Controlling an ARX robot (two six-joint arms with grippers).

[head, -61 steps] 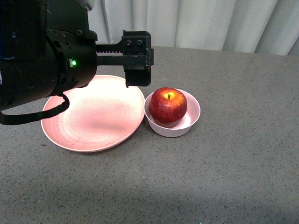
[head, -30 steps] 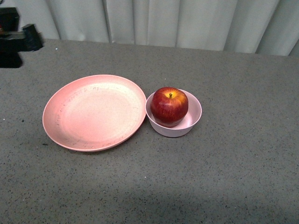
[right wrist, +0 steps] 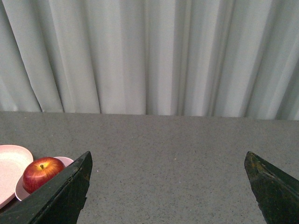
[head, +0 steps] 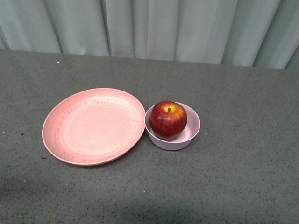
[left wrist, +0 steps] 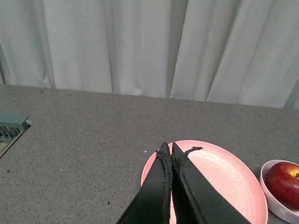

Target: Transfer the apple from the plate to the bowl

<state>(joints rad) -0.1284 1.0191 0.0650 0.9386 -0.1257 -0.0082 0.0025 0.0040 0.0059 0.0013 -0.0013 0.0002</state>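
Front view looks down; both wrist views share the apple (head: 168,119).

left gripper (left wrist: 168,148): fingers pressed together, empty | right gripper (right wrist: 168,161): fingers spread wide, empty

Glossy apple (head: 167,120), matte speckled plate (head: 93,126), smooth bowl (head: 174,139).

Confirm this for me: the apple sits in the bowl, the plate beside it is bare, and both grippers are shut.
Not quite. Only the left gripper is shut; the right wrist view shows the right gripper open, its fingers wide apart. The rest holds: in the front view the apple sits in the bowl and the plate beside it is bare.
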